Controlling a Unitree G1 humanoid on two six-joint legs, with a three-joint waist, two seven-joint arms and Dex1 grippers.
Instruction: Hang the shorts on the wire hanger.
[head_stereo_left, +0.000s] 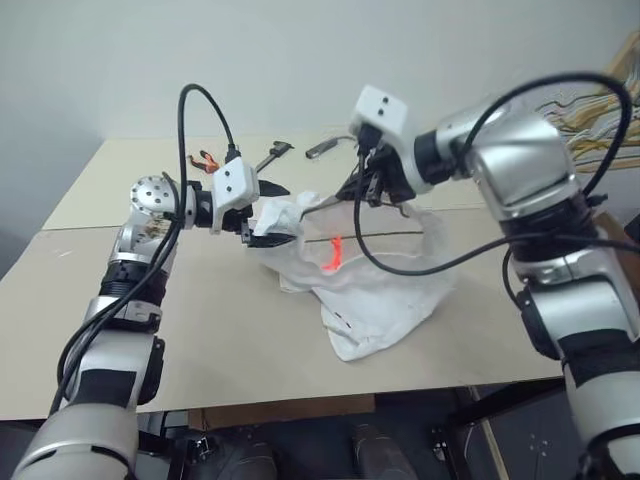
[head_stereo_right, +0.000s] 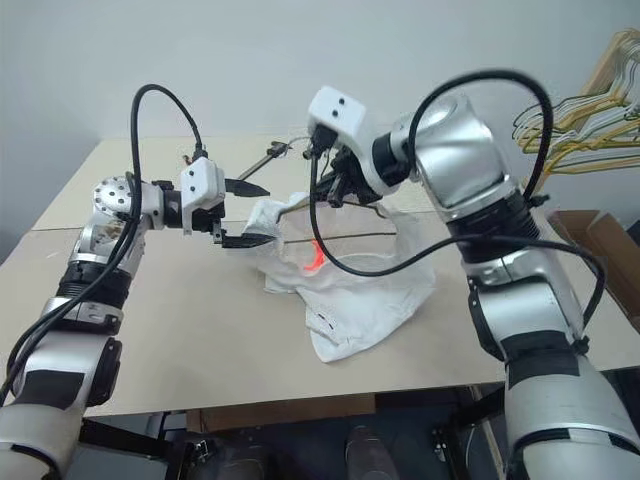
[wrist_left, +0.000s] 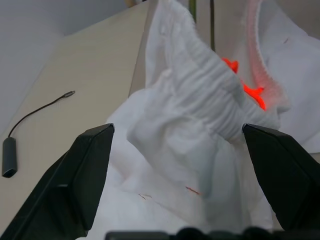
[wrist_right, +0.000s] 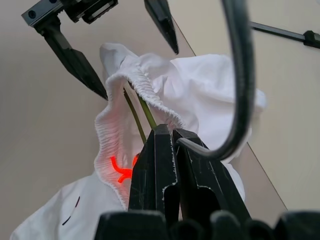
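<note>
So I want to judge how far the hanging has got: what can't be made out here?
- Wire hanger: its far arm lies under the shorts in the eye views.
- Hanger hook: its tip is cut off by the right wrist view's upper edge.
- Right gripper: whether anything besides the wire sits in its shut jaws is hidden.
- Left gripper: jaws open beside the waistband; contact cannot be told.
</note>
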